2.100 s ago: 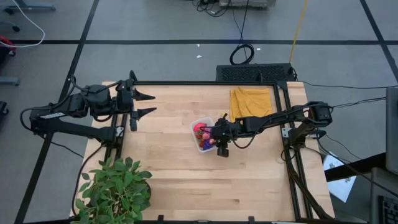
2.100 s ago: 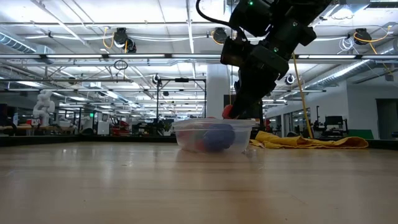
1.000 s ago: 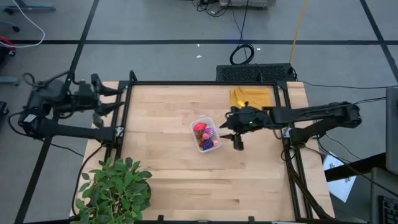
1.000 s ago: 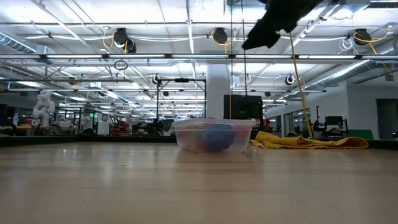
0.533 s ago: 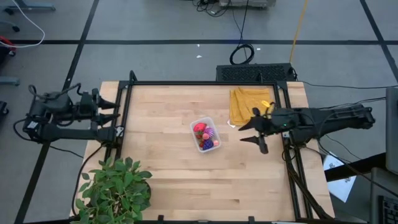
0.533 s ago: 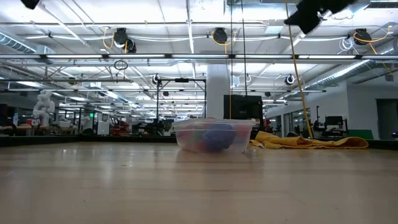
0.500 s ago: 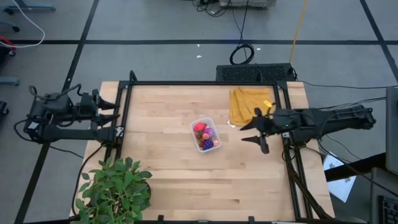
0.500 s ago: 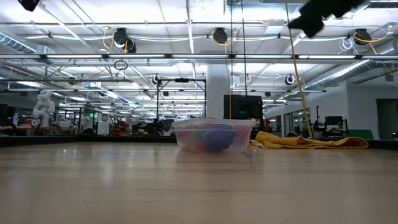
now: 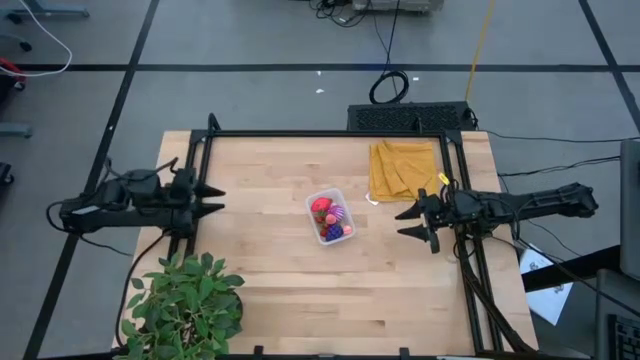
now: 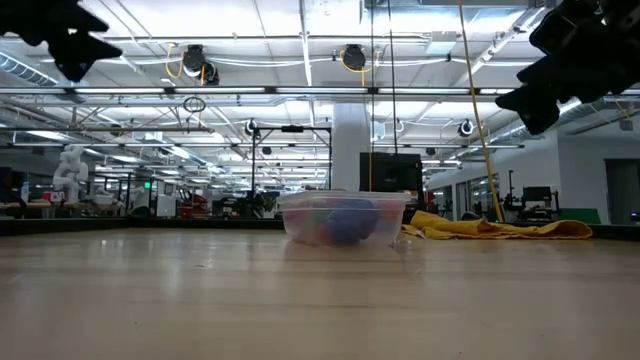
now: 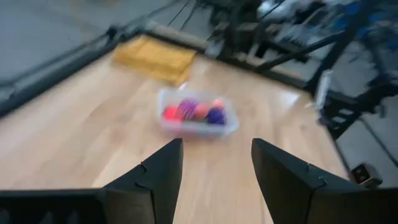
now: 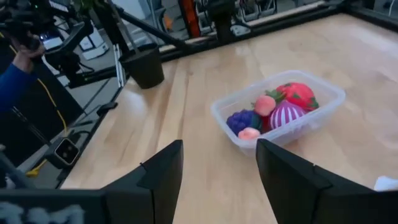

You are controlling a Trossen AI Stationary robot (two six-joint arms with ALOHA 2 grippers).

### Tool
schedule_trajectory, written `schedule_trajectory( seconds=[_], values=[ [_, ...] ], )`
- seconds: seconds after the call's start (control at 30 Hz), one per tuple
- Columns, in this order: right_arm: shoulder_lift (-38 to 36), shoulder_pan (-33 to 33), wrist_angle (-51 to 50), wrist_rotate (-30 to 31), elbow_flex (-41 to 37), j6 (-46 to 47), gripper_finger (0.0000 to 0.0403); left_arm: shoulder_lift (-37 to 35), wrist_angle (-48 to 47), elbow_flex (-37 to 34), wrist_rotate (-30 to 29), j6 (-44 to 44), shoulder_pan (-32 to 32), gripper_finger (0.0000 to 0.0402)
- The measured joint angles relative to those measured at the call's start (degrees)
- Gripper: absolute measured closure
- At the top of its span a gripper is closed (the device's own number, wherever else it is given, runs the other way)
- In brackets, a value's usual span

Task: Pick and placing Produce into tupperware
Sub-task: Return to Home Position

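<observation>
The clear tupperware (image 9: 331,215) stands on its base near the table's middle, also showing in the low view (image 10: 344,216), left wrist view (image 11: 198,115) and right wrist view (image 12: 280,108). Inside it lies the produce (image 12: 274,112): a red strawberry, a striped magenta fruit, a purple grape bunch and small pink pieces. My left gripper (image 9: 213,197) is open at the table's left edge, far from the container. My right gripper (image 9: 415,223) is open near the table's right edge, empty, to the container's right.
A folded mustard-yellow cloth (image 9: 403,167) lies at the far right of the table. A green potted plant (image 9: 186,305) stands at the near left corner. Black frame rails (image 9: 462,190) run along the table's sides. A person's blue sleeve (image 12: 13,81) shows beyond the table.
My right gripper has drawn back from beside the tupperware toward the table's right edge and come higher. My left gripper has swung from the far left toward the near side and in to the table's left edge. The tupperware and produce have stayed still.
</observation>
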Motion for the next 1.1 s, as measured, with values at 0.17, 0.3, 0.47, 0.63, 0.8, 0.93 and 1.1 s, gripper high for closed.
schedule_trajectory(
  seconds=[0.17, 0.3, 0.47, 0.63, 0.8, 0.93, 1.1],
  values=[
    [-1.69, 0.0, 2.42, 0.04, -2.22, -2.87, 0.0211, -0.06, 5.6, -2.03, 2.32, 3.88, -0.02, 0.0206],
    [-4.62, -0.15, 2.15, 0.08, -2.44, -4.4, 0.0211, -3.59, 5.43, -1.8, 0.36, 4.56, 0.0, 0.0206],
    [-10.46, -0.17, -0.71, 0.07, -2.44, -4.39, 0.0211, -7.49, 1.84, -0.05, -3.28, 2.02, -0.01, 0.0206],
    [-15.64, -0.15, -2.97, 0.13, -2.44, -3.98, 0.0211, -7.18, -1.69, 0.81, -4.14, 0.03, 0.0, 0.0206],
    [-18.92, -0.14, -5.52, 0.12, -2.86, -2.18, 0.0211, -7.54, 0.35, 0.49, -3.68, -1.06, 0.02, 0.0206],
    [-20.05, -0.11, -5.95, -0.02, -5.53, -0.45, 0.0211, -7.54, 6.97, -5.14, 0.11, -1.72, -0.02, 0.0206],
    [-20.09, -0.11, -5.24, -0.11, -7.62, 0.59, 0.0211, -7.54, 19.79, -15.54, 1.55, -2.56, -0.14, 0.0206]
  ],
)
